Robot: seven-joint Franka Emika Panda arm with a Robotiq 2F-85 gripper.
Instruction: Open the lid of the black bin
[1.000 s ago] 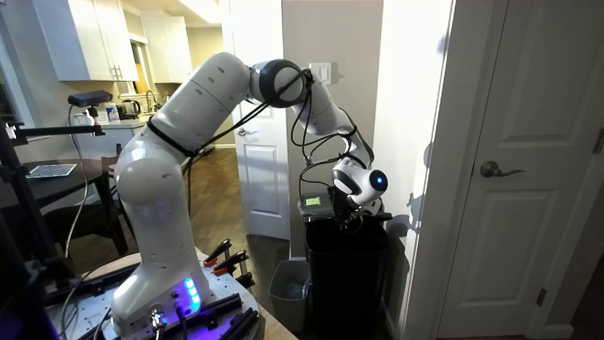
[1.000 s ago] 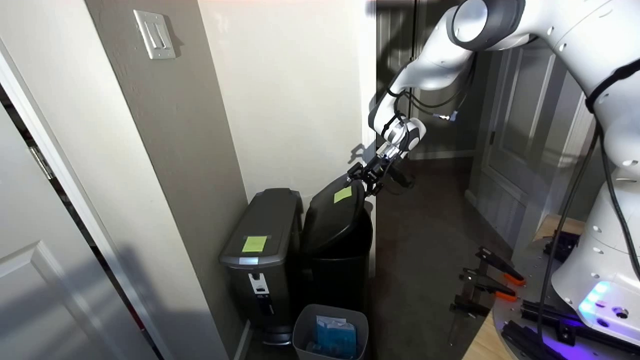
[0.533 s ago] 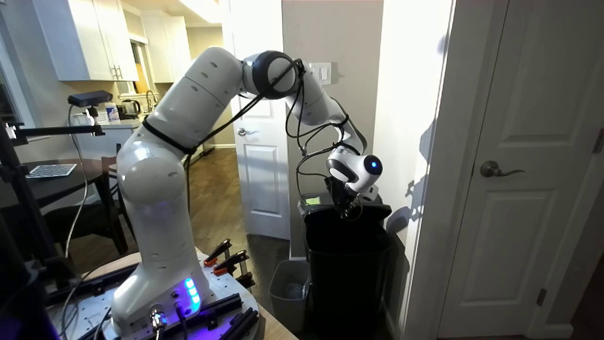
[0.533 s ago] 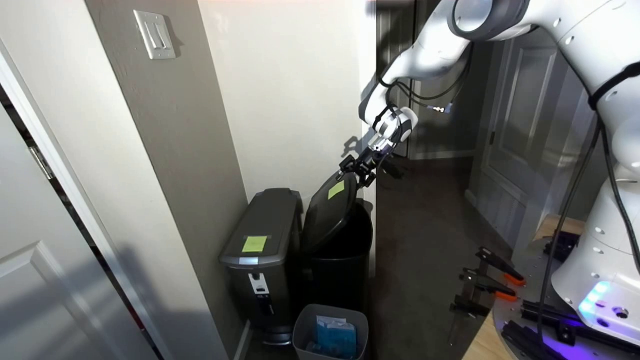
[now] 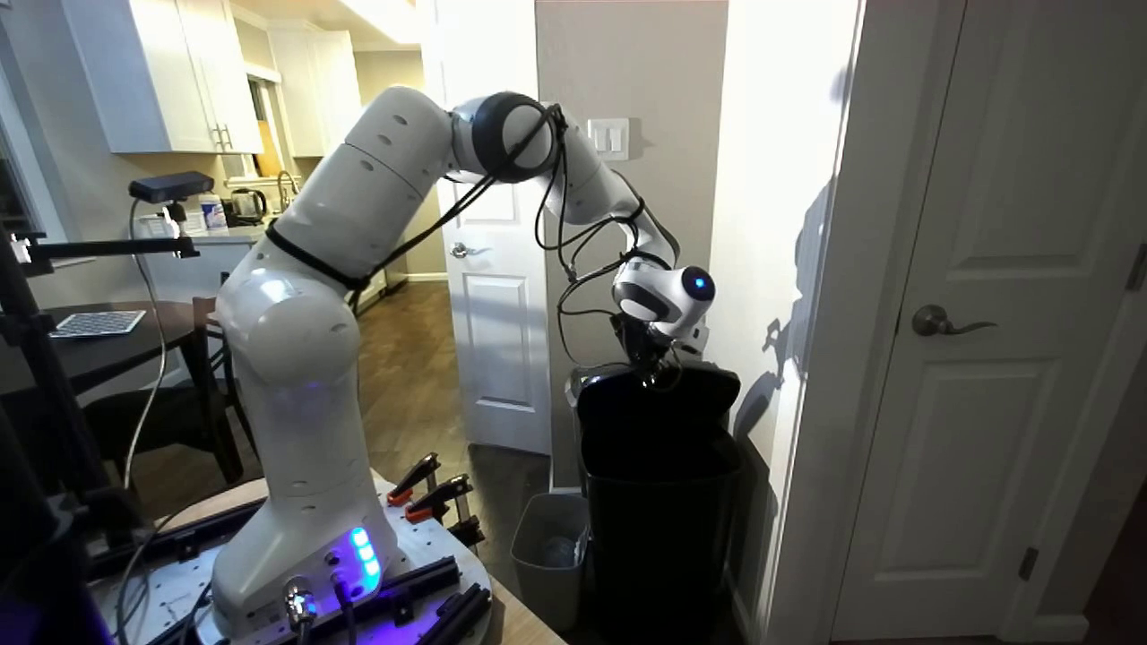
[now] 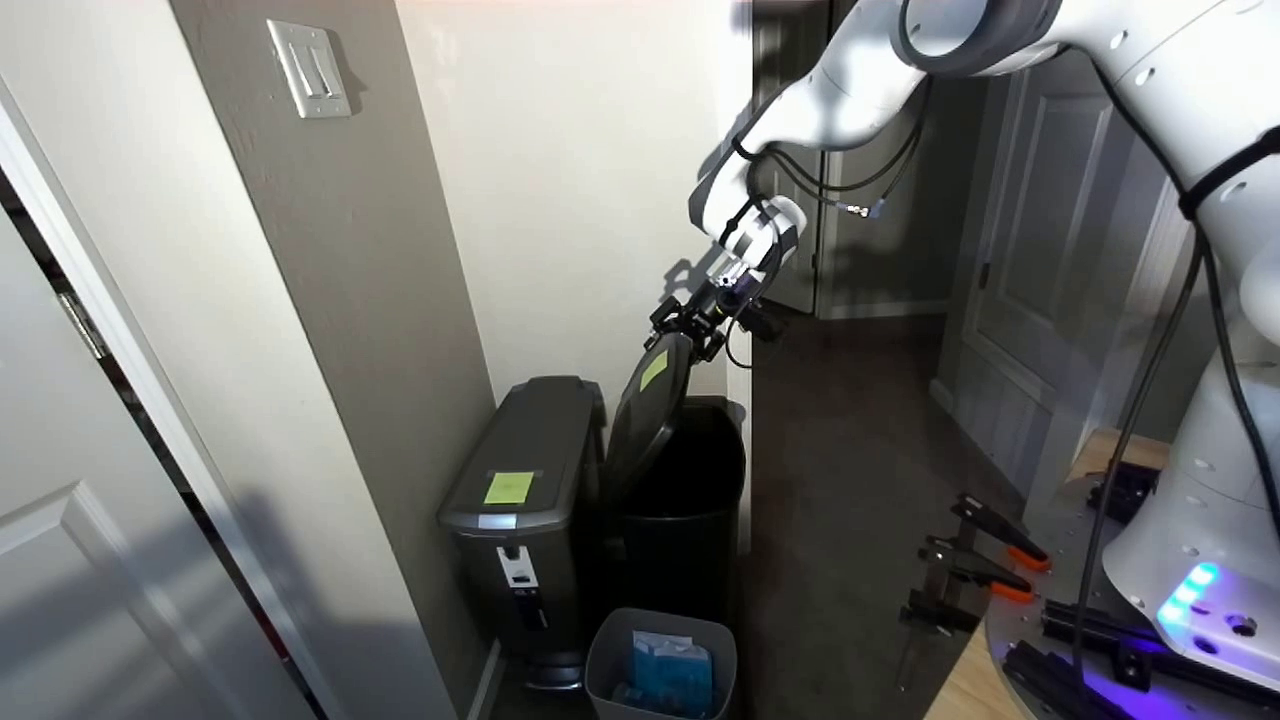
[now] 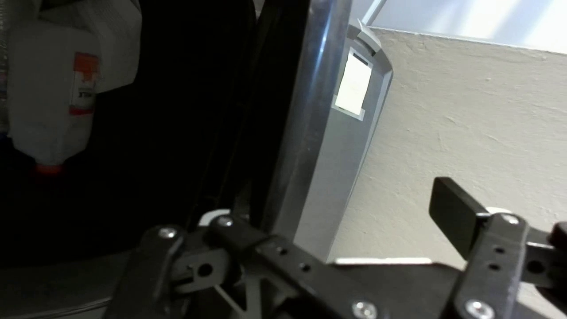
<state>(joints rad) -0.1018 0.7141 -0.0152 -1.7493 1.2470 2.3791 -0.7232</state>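
the gripper (image 7: pixel 334 217) has its jaws spread wide, pinching nothing; they seem to straddle the raised edge of the lid (image 6: pixel 643 415), though exact contact is hidden. from the jaws the lid slopes down to its hinge side, apparently short of upright. below the jaws gapes the black bin (image 5: pixel 659 546), a white jug (image 7: pixel 53 93) apparently inside. past the lid from the jaws stands the second bin (image 6: pixel 535 435); well below them, a small basket (image 5: pixel 547 591).

the step looks like swinging the lid up, mostly done. next calls for pushing it further toward the second bin until it rests alone, then backing the jaws away without dragging it down.
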